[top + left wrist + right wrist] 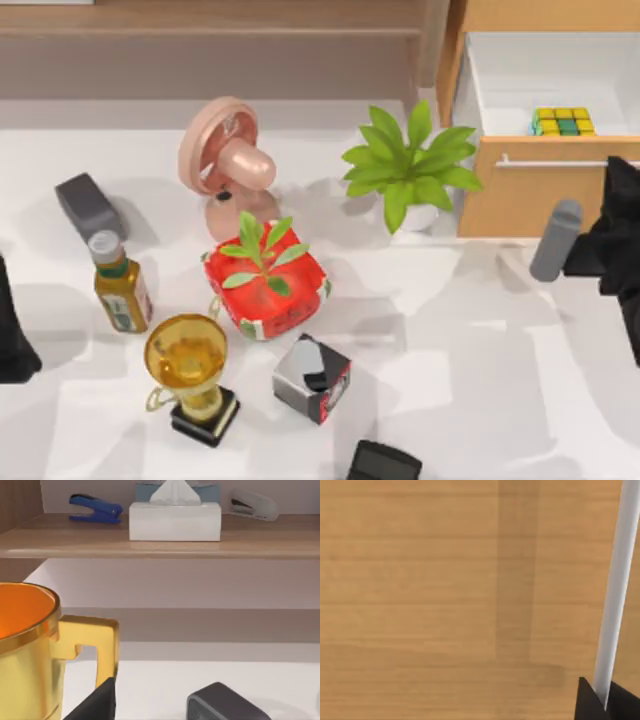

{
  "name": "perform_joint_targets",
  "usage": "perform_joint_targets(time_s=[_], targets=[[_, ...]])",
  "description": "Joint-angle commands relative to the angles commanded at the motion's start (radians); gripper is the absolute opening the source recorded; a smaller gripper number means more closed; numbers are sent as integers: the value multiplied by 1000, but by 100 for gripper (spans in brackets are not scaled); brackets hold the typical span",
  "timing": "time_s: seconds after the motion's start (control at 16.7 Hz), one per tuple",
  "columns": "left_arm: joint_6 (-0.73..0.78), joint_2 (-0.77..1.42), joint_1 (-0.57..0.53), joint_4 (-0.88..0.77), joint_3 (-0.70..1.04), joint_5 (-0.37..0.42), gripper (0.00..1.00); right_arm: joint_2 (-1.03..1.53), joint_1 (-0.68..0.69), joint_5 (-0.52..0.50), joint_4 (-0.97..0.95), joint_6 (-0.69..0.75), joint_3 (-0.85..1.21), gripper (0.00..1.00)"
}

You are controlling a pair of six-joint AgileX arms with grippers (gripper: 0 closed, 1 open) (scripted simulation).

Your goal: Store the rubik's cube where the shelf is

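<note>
rubik's cube [563, 121] sitting in our open drawer [600, 75], not the shelf [210, 17], our right gripper [606, 700] against the drawer's silver handle [615, 595], can't tell its jaws

No readable text; label on bottle [121, 290] too small to tell.

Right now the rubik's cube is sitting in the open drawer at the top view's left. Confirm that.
Not quite: the rubik's cube does sit in the open drawer, but that drawer is at the top view's right, not its left. The top view shows it, with the right arm beside the drawer front.
</note>
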State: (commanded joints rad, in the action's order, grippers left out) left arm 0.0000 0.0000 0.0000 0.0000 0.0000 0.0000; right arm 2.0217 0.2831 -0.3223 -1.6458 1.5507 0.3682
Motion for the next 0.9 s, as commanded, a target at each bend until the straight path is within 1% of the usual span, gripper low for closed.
perform_joint_targets(time_s=[0.18,0.48,0.9], targets=[[0,0,0,0,0,0,100,-18,21,-20,-54,-1,-84,0],[0,0,0,0,0,0,100,-24,26,-28,-66,0,-97,0],[0,0,0,0,0,0,100,-24,26,-28,-66,0,-97,53]])
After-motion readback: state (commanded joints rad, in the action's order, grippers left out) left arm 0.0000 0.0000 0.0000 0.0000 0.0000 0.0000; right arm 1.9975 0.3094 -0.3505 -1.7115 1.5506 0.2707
